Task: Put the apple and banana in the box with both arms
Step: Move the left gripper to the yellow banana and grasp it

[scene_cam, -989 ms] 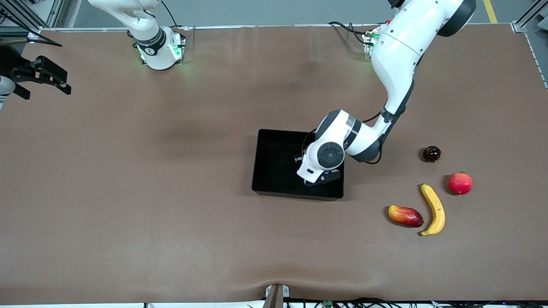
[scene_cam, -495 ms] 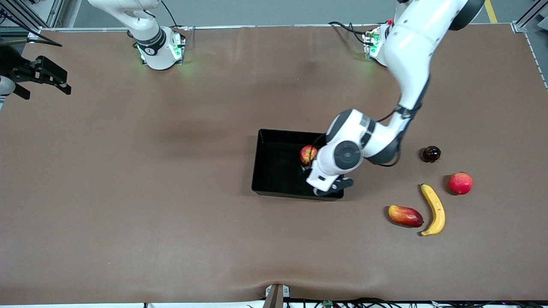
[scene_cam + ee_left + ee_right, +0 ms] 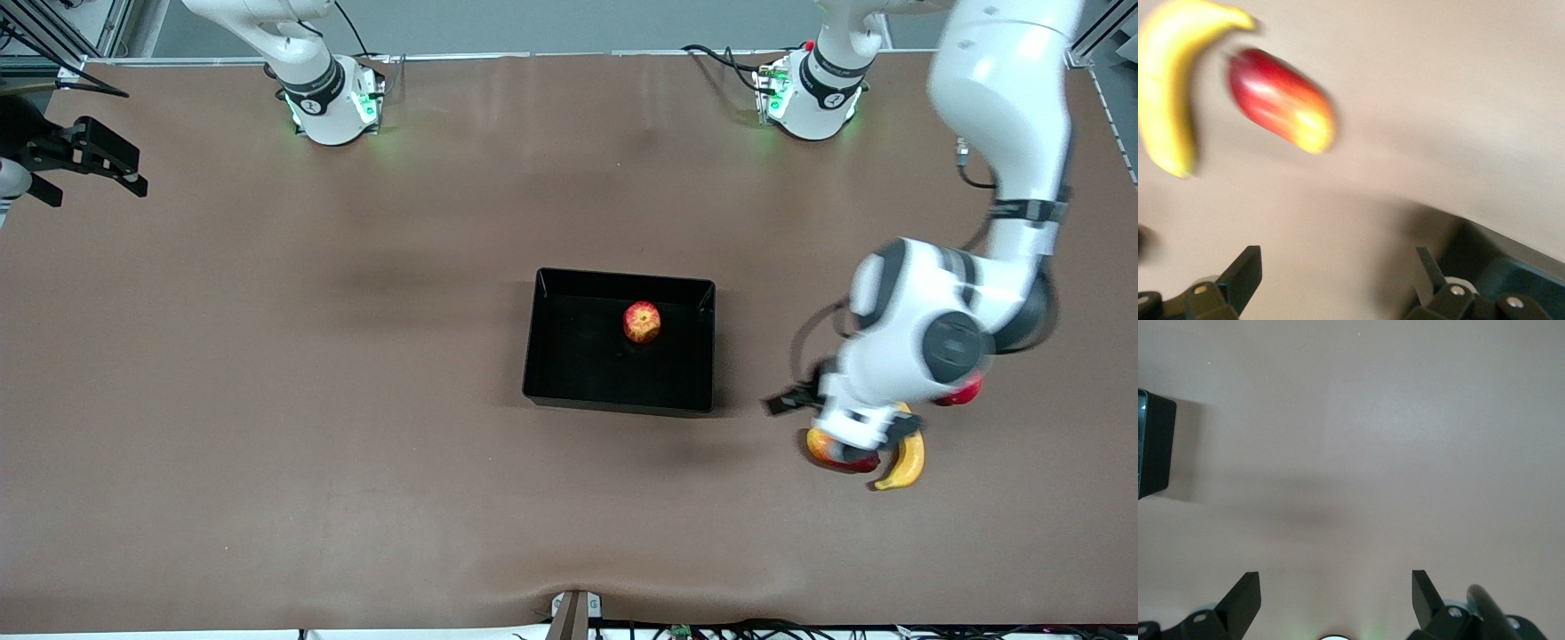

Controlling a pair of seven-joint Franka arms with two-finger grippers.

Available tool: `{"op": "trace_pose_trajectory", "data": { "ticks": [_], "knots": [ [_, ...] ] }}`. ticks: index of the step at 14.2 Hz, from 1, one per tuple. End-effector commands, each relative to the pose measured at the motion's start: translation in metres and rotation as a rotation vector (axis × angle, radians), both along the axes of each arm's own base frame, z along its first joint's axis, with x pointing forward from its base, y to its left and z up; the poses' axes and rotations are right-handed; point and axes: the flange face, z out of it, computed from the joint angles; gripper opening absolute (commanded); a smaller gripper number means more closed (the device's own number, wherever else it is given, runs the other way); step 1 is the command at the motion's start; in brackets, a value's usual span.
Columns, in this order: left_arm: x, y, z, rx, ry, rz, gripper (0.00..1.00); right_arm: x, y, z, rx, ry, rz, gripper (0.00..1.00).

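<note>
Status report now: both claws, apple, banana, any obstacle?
Left claw open, over bare table near banana. Right claw open, waiting. Apple in box. Mango-shaped fruit lies beside banana.

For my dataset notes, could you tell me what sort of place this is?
Probably a robotics lab bench: two white arms bolted along a brown-covered table, aluminium framing at the corners, and a black box with an apple for a sorting trial.

We see the apple (image 3: 642,322), red with yellow streaks, resting inside the box (image 3: 569,402), a shallow glossy black bin at mid-table. The banana (image 3: 909,460) (image 3: 1165,87), yellow and curved, lies on the table toward the left arm's end, partly hidden under that arm.
</note>
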Motion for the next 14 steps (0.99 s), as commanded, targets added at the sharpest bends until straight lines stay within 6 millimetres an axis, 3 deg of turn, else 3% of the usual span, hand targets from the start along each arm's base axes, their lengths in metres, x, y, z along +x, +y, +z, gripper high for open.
{"op": "trace_pose_trajectory", "data": {
  "ticks": [1,3,6,9,12,13,14],
  "knots": [
    [0.013,0.054,-0.038,0.085,-0.026,-0.068,1.00,-0.002,-0.008,0.002,-0.011,-0.001,-0.022,1.00],
    [0.023,0.111,-0.061,0.111,-0.077,-0.057,1.00,-0.002,-0.008,0.002,-0.007,-0.001,-0.029,1.00],
    [0.029,0.159,-0.091,0.089,-0.133,-0.146,0.98,-0.002,-0.007,0.003,-0.007,-0.004,-0.040,1.00],
    [0.032,0.179,-0.119,0.066,-0.189,-0.114,0.91,-0.002,-0.007,0.003,-0.008,-0.004,-0.097,1.00],
    [0.031,0.182,-0.124,0.058,-0.187,-0.103,0.85,-0.001,-0.006,0.002,-0.007,-0.001,-0.095,1.00],
    [0.030,0.183,-0.131,0.052,-0.177,-0.104,0.65,-0.001,-0.006,0.002,-0.005,-0.001,-0.095,1.00],
    [0.029,0.184,-0.135,0.047,-0.172,-0.098,0.34,-0.001,-0.006,0.003,-0.005,-0.004,-0.095,1.00]
  ]
}}
